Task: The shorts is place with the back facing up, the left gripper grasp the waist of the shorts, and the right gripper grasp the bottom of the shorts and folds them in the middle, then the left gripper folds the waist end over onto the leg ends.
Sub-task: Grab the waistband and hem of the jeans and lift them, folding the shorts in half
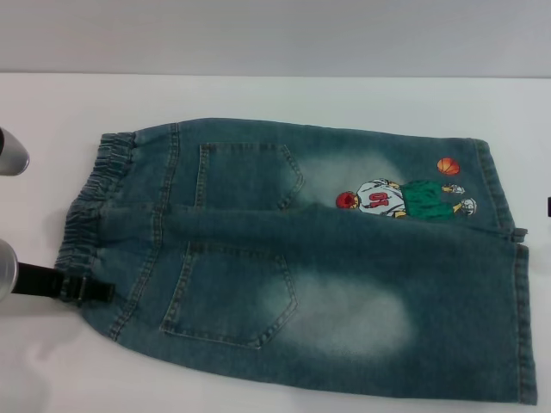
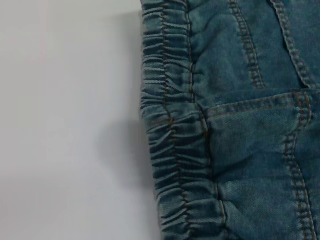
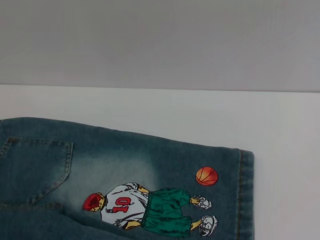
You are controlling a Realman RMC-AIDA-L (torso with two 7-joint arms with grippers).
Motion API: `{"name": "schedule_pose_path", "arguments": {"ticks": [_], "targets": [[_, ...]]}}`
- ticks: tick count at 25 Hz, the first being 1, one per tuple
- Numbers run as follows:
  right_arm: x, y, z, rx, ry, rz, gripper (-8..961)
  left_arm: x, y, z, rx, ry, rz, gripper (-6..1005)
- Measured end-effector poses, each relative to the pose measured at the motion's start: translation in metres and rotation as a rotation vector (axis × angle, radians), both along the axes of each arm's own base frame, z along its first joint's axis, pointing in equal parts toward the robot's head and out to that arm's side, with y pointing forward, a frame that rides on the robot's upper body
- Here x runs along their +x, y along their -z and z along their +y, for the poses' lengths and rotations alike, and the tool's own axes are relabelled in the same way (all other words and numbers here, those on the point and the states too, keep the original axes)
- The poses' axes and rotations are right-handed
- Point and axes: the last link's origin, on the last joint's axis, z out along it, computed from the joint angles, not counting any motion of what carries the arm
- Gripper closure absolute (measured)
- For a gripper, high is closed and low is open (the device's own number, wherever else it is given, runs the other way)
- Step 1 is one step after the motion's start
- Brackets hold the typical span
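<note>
Left gripper (image 1: 86, 291) seen at the near corner of the waist (image 1: 95, 206), black prongs touching the gathered band; opening between the prongs not discernible, grasp not confirmed. Shorts (image 1: 318, 267) laid flat on white table (image 1: 258, 95), back up, two patch pockets showing, one leg partly overlapping the other along the centre. Cartoon print (image 1: 400, 200) and orange ball placed near the bottom (image 1: 516, 284) of the far leg. Right gripper barely visible at the right frame edge beside the hems; finger state not determinable. Judged step: initial grasping, lengthwise fold not yet made. Next move judged to require firm holds on waist and hems before lifting.
</note>
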Motion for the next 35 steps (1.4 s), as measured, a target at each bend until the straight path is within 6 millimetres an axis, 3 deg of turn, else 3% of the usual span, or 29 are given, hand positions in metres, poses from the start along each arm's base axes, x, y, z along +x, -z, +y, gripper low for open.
{"name": "schedule_pose_path", "arguments": {"ticks": [22, 29, 35], "targets": [[-0.003, 0.0002, -0.0013, -0.008, -0.006, 0.001, 342, -0.0018, 0.0024, 0.0004, -0.009, -0.016, 0.001, 176], [-0.0043, 0.0002, -0.0011, -0.008, -0.01, 0.008, 342, -0.0036, 0.0004, 0.0002, -0.01, -0.021, 0.004, 315], [-0.0044, -0.0009, -0.001, -0.004, -0.012, 0.008, 342, -0.0026, 0.0008, 0.0, -0.012, -0.021, 0.005, 533]]}}
